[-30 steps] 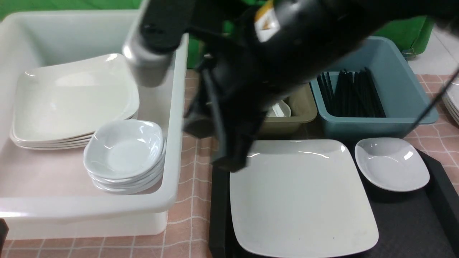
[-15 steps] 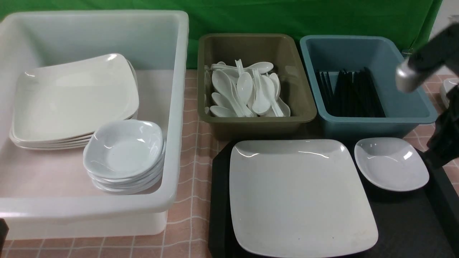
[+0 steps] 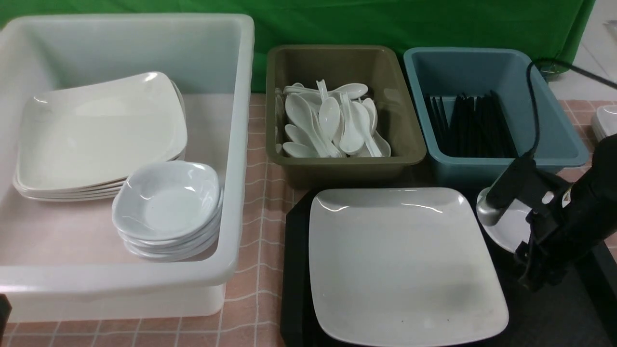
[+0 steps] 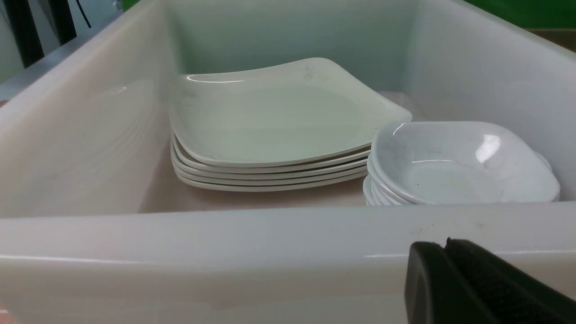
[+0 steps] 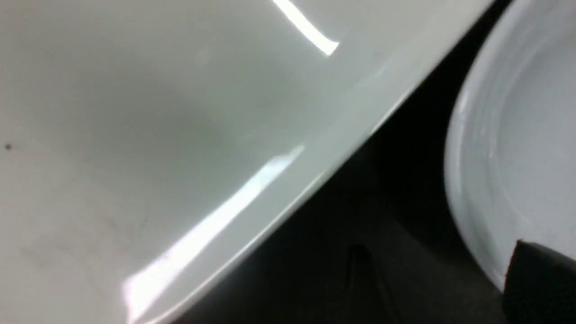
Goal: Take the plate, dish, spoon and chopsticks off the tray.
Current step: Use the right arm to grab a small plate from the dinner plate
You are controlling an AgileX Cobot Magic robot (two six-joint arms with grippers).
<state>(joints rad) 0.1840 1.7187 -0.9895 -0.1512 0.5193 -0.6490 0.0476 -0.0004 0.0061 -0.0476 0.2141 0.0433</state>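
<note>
The large white square plate (image 3: 405, 260) lies on the black tray (image 3: 294, 270). To its right sits the small white dish (image 3: 501, 231), partly hidden by my right arm. My right gripper (image 3: 530, 274) hangs low over the tray between plate and dish, open and empty. In the right wrist view one of its fingers (image 5: 540, 283) overlaps the dish rim (image 5: 495, 157), with the plate's edge (image 5: 270, 180) beside it. Several white spoons (image 3: 328, 120) lie in the olive bin and black chopsticks (image 3: 470, 127) in the blue bin. My left gripper (image 4: 445, 245) is shut and empty outside the white tub's near wall.
A big white tub (image 3: 231, 159) at the left holds a stack of square plates (image 3: 96, 135) and a stack of small dishes (image 3: 166, 207). The olive bin (image 3: 409, 144) and the blue bin (image 3: 554, 140) stand behind the tray. More white plates (image 3: 606, 120) sit at the far right.
My right arm has swung from over the olive bin to the right, then come down onto the tray between plate and dish, now covering part of the dish. The left gripper has not moved.
</note>
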